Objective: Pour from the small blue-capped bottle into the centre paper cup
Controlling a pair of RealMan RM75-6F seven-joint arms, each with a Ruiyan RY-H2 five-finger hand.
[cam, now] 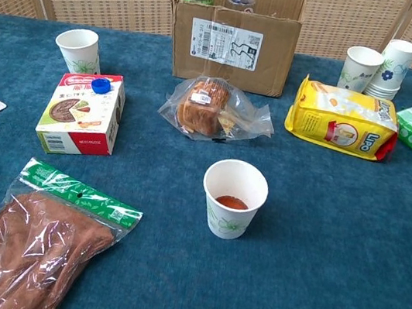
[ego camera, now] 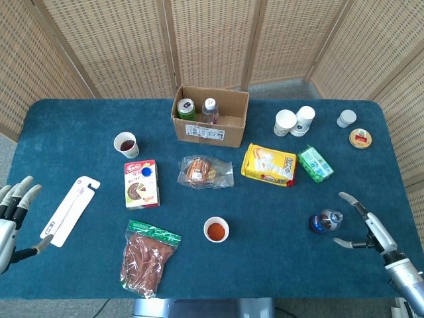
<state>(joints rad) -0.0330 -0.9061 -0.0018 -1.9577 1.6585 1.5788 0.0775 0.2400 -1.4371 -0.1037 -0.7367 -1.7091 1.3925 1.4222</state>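
The right hand (ego camera: 368, 228) is seen in the head view over the worktop (ego camera: 79, 132) near its right edge, toward the front right corner. Its fingers (ego camera: 349, 199) are spread wide and nothing is held, with the thumb set well apart from them. The forearm is extended off the front right corner. The left hand (ego camera: 12, 218) is seen at the worktop's left edge, near the front left corner, with its fingers raised and apart, the thumb pointed inward and nothing gripped. Neither hand is shown in the chest view.
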